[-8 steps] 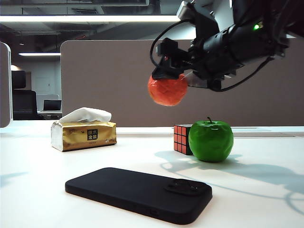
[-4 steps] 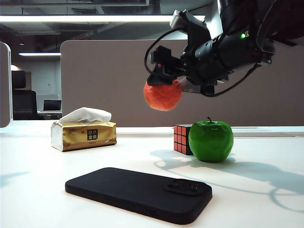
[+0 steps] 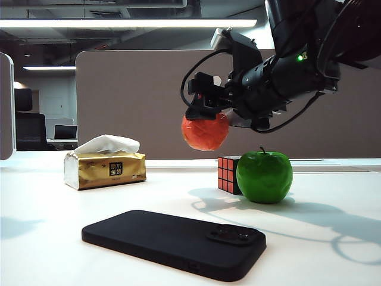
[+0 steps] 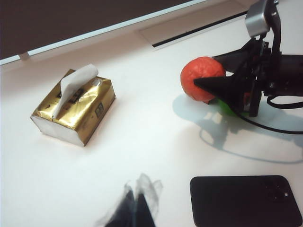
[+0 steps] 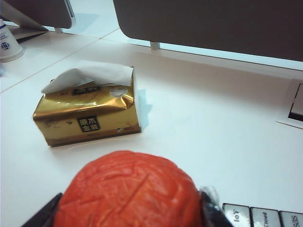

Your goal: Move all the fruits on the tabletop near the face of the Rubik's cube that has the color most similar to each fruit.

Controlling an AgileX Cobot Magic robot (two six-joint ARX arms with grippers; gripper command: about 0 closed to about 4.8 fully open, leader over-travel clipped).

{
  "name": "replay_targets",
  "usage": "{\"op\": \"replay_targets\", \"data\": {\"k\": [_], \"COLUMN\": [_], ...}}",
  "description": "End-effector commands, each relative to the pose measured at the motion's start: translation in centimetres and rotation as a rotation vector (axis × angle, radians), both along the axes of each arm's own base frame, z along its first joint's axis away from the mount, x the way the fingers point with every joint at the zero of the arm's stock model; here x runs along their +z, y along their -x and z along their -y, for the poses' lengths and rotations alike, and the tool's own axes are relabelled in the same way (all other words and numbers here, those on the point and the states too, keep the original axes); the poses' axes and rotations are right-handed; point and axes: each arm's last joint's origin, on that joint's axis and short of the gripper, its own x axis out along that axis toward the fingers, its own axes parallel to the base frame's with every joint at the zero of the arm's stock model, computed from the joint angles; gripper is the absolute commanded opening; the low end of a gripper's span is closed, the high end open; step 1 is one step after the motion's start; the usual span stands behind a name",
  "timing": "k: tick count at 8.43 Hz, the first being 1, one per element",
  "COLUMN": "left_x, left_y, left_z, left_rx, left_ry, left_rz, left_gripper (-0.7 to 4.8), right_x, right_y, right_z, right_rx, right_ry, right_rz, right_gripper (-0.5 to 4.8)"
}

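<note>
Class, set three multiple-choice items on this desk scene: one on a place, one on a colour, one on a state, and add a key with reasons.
1. Where is the green apple?
A. beside the Rubik's cube
B. on the phone
C. on the tissue box

2. Which cube face colour shows in the exterior view?
A. blue
B. red
C. white

3. The right gripper is:
A. open and empty
B. holding the orange-red fruit in the air
C. resting on the tabletop

Key: A, the apple stands against the cube; B, red squares face the camera; B, the fruit hangs between the fingers, well above the desk.
</note>
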Motion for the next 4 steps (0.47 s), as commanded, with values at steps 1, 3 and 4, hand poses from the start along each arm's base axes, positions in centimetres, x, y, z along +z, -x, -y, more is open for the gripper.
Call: {"op": "replay_targets", "data": {"k": [1, 3, 4], "left_x": [-4.1, -4.9, -5.2], "left_y": [-6.0, -8.0, -8.5], "left_z": [3.8, 5.2, 5.5], "left_rx": [-0.084, -0.126, -0.145], "left_ry": [0.052, 0.069, 0.075], "left_rz": [-0.001, -0.006, -0.014], "left_gripper": [-0.05, -0.05, -0.05], "right_x": [0.6, 0.0, -0.1], "right_y": [-1.1, -1.1, -1.1], "right_z": [-0.7, -0.7, -0.7], "right_rx": [-0.005, -0.025, -0.025], "right_ry": [0.041, 0.064, 0.073], "right_rz": [0.027, 0.001, -0.011], "right_gripper": [3.09, 3.09, 3.09]}}
